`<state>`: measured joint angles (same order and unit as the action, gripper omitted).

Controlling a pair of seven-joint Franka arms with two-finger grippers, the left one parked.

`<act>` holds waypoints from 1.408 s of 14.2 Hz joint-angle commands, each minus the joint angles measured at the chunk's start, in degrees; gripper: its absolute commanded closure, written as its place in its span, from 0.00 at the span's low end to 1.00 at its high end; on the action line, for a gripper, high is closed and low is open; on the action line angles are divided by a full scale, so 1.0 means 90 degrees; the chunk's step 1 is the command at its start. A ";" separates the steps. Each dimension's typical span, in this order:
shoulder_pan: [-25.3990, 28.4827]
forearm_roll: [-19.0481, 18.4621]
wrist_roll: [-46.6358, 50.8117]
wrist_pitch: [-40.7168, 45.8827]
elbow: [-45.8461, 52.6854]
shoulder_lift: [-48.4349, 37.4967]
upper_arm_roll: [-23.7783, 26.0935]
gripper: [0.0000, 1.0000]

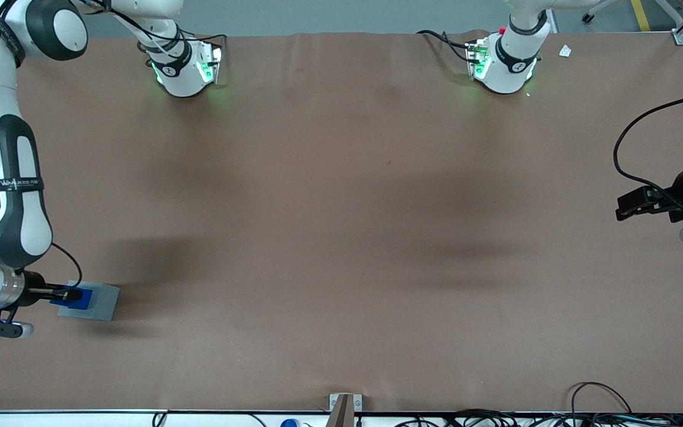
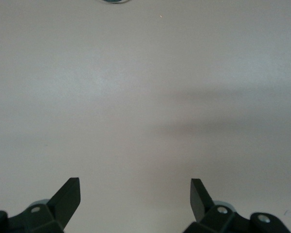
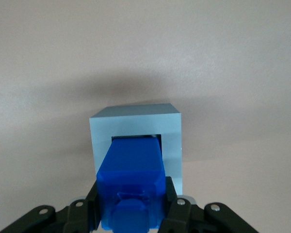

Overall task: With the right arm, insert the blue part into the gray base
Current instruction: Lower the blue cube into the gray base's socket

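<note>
Hand [image 3: 131, 213] pinches blue part [image 3: 132, 182] right over gray base [image 3: 136, 127], at the working arm's end of the tabletop [image 1: 341, 237]. Part's tip sits at the recess mouth, seemingly not seated. Suggest: square the edges, push straight down slowly, release only once flush.
</note>
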<state>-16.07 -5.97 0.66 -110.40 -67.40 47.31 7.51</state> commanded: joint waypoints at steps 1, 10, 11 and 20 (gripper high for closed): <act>-0.0089 0.0107 -0.0063 0.0099 0.0106 0.0094 0.0094 1.00; -0.0099 0.0078 -0.0063 -0.0321 0.0135 0.0290 0.0064 0.94; -0.0090 0.0058 -0.0063 -0.0418 0.0135 0.0290 0.0064 0.79; 0.0028 0.0039 -0.0092 -0.0448 0.0126 -0.0022 0.0055 0.00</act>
<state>-15.77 -5.74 0.54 -115.03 -66.48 48.88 7.65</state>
